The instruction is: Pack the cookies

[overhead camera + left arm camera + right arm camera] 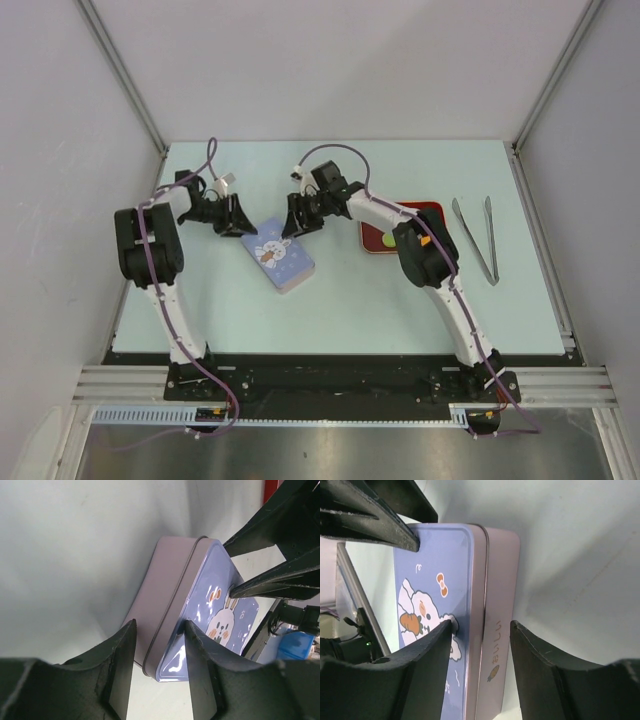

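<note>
A pink tin (283, 262) with a blue rabbit lid lies shut on the table between both arms. My left gripper (243, 222) is at its far left corner and my right gripper (296, 222) at its far right edge. In the left wrist view the open jaws (159, 627) straddle the tin's corner (170, 580): one finger rests on the lid, the other stands clear of the side wall. The right gripper (482, 623) likewise straddles the tin's rim (500, 580), open, with a gap at the wall. One green cookie (388, 240) shows on the red tray (375, 247), and part of an orange-yellow one beside the right arm; any others are hidden by the right arm.
Metal tongs (478, 238) lie at the right of the table. The red tray sits just right of the tin, partly under the right arm. Grey walls enclose the table on three sides.
</note>
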Controlling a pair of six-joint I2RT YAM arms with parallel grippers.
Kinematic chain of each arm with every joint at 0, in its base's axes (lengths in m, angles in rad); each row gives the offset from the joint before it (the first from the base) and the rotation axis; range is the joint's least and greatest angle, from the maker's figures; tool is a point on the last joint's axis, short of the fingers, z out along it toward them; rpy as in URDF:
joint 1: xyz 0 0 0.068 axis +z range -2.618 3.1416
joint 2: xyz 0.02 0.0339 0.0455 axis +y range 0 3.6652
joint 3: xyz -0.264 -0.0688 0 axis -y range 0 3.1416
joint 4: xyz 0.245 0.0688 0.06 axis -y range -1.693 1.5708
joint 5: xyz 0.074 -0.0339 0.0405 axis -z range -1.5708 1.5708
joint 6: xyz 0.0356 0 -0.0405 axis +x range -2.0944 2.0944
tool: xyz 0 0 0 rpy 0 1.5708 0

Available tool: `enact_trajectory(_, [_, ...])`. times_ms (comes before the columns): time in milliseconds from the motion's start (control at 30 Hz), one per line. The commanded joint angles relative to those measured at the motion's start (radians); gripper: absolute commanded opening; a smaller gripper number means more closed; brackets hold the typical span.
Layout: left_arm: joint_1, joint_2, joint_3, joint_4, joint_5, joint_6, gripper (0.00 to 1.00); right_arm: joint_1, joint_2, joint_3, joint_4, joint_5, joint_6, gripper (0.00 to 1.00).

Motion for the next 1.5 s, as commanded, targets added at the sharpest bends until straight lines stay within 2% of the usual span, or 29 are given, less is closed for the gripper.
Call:
enact_trajectory(0, [-0.080,0.058,0.011,0.032,-0.200,-0.009,0.47,-0.018,-0.068,-0.033,-0.050,0.095,-0.064,0.53])
enact_trajectory(333, [-0.163,0.141,0.205,0.034,-0.214,-0.120,0.47,-0.062,-0.146,-0.117,-0.061,0.211,-0.105,0.53])
enact_trajectory(700, [-0.272,0.287,0.525,-0.053,-0.246,-0.154,0.49,-0.099,-0.243,-0.229,-0.057,0.271,-0.139,0.53])
enact_trajectory(967, [-0.318,0.327,0.580,-0.030,-0.242,-0.210,0.50,-0.099,-0.321,-0.329,-0.040,0.288,-0.156,0.53])
enact_trajectory(1133, [-0.335,0.334,0.603,-0.026,-0.234,-0.215,0.57,-0.095,-0.353,-0.355,-0.040,0.274,-0.158,0.53])
enact_trajectory(1467, [-0.359,0.340,0.641,-0.004,-0.211,-0.230,0.61,-0.091,-0.415,-0.402,-0.035,0.247,-0.170,0.52])
